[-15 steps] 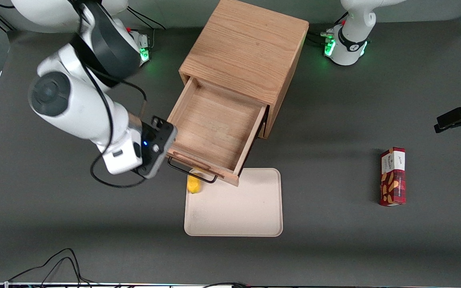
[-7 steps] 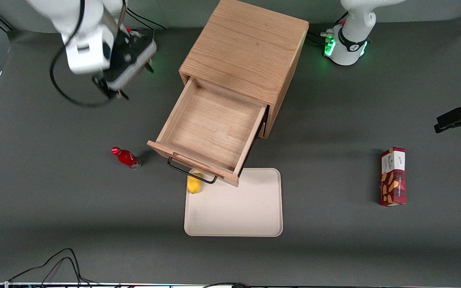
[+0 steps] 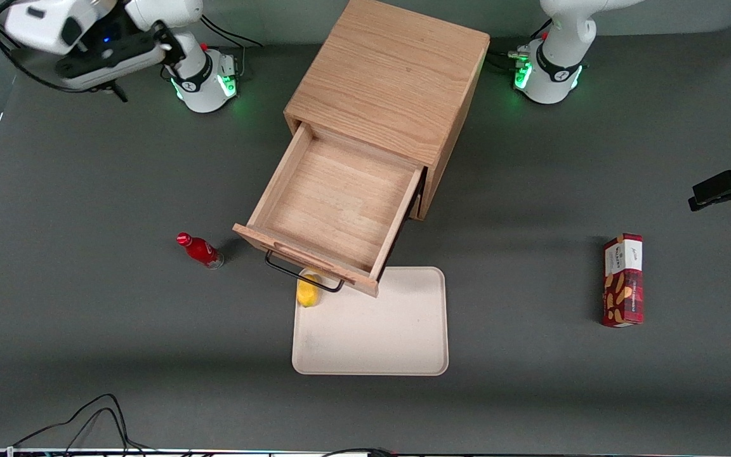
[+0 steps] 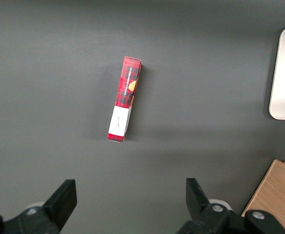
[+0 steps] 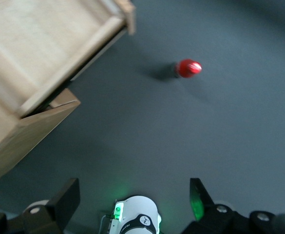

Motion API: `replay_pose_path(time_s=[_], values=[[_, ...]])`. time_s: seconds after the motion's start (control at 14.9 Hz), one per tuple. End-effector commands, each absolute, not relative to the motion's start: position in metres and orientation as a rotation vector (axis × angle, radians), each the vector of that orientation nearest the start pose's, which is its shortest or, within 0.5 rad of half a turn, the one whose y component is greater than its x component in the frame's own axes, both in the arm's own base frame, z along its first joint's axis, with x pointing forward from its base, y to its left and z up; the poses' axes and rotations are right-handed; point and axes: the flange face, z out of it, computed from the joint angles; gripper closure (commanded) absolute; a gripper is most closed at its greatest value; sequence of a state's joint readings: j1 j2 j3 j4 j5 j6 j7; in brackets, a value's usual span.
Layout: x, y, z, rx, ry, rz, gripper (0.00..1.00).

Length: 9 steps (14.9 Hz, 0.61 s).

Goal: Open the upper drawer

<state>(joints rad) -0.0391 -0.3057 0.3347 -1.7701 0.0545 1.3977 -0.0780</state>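
The upper drawer (image 3: 334,203) of the oak cabinet (image 3: 391,82) stands pulled far out, and its inside is bare wood. Its thin black wire handle (image 3: 302,274) hangs free over the edge of a tray. The lower drawer is hidden beneath it. My gripper (image 3: 108,89) is raised high near the working arm's base (image 3: 204,76), well away from the drawer and farther from the front camera. The right wrist view shows the gripper (image 5: 134,195) open with nothing between its fingers, looking down on the drawer (image 5: 45,53), the cabinet's corner (image 5: 20,136) and the base.
A small red bottle (image 3: 199,249) (image 5: 188,68) stands on the table beside the drawer front, toward the working arm's end. A beige tray (image 3: 372,336) lies in front of the drawer with a yellow item (image 3: 307,292) on it. A red box (image 3: 623,279) (image 4: 125,97) lies toward the parked arm's end.
My gripper has left the drawer's handle end and swung up and back toward the arm's base. That uncovered the red bottle. The drawer has not moved.
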Motion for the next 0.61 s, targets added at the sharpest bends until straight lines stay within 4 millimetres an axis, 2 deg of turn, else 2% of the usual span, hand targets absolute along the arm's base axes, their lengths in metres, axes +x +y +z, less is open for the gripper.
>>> replay_pose_path(time_s=[0.0,0.13,0.34,0.47,0.54], values=[[0.448,0.133,0.661,-3.13,-0.408,0.118,0.0],[0.482,0.111,0.662,-3.097,-0.345,0.129,0.0],[0.495,0.092,0.663,-3.106,-0.255,0.117,0.0],[0.511,0.06,0.666,-3.097,-0.059,0.098,0.0],[0.515,0.055,0.663,-3.089,-0.052,0.107,0.0]])
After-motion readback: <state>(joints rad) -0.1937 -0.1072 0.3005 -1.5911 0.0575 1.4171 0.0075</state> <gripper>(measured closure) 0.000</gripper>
